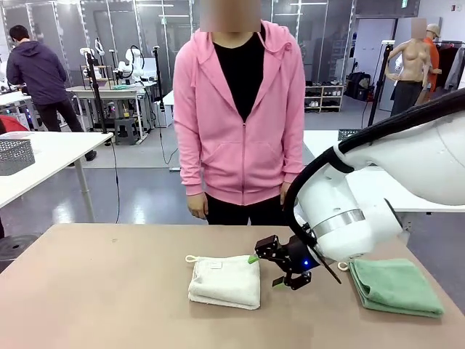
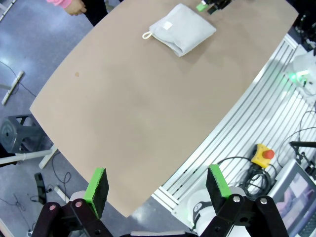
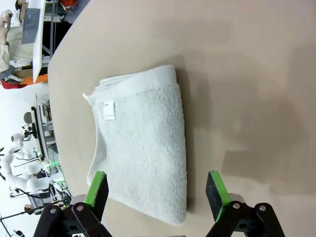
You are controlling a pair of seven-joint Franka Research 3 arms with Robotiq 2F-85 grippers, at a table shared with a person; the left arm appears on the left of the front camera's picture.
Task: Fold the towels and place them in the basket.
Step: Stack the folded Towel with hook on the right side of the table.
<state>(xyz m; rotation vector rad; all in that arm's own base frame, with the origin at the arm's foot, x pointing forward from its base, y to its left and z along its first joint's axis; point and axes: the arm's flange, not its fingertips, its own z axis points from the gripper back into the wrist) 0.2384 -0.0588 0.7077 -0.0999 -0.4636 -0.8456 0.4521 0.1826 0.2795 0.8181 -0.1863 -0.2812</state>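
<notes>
My right pincer [image 1: 285, 272] hangs wide open with nothing in it, just beside the right edge of the folded cream-white towel [image 1: 225, 281] lying mid-desk. I judge the step is picking this towel up, so the next move calls for lowering over its edge and closing. The mint green towel [image 1: 394, 286] sits folded near the desk [image 1: 109, 291] edge to the right (little room there). My left pincer [image 2: 157, 190] is open, empty, hovering past the near edge.
</notes>
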